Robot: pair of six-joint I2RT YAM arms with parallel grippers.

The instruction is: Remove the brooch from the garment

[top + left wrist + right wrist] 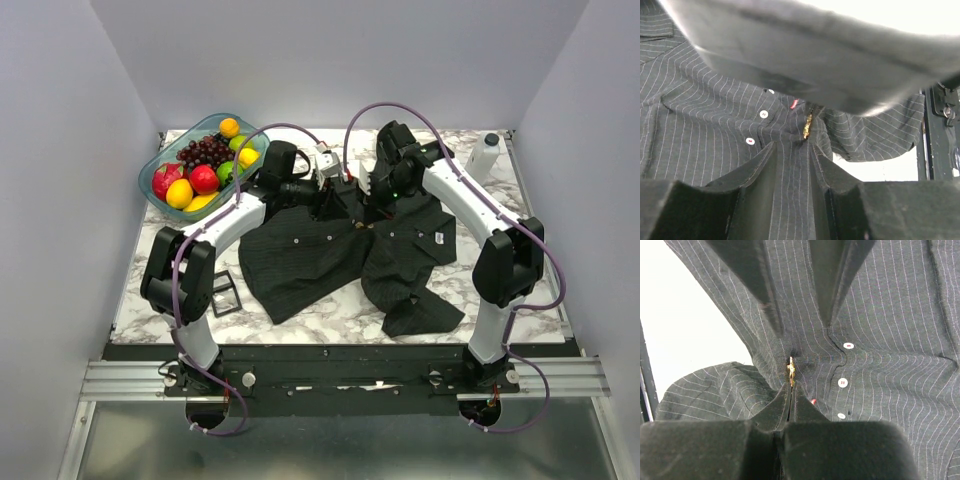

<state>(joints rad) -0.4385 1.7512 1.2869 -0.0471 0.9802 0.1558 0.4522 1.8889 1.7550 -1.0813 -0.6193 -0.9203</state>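
Note:
The garment (310,260), a black pinstriped shirt with small white buttons, lies spread on the marble table. Both grippers meet at its upper placket. The brooch (791,371) is a tiny gold pin standing up from a pinched ridge of fabric. It also shows in the left wrist view (808,125). My right gripper (791,389) is shut, its tips at the brooch's base. My left gripper (792,150) is open, with its fingers (760,290) held in the air above the shirt, just short of the brooch. In the top view the brooch shows as a small glint between the left gripper (340,200) and the right gripper (372,200).
A clear container of fruit (160,175) stands at the back left. A black rectangular buckle frame (226,295) lies by the left arm. A white bottle (485,155) stands at the back right corner. The shirt's sleeve reaches toward the front edge.

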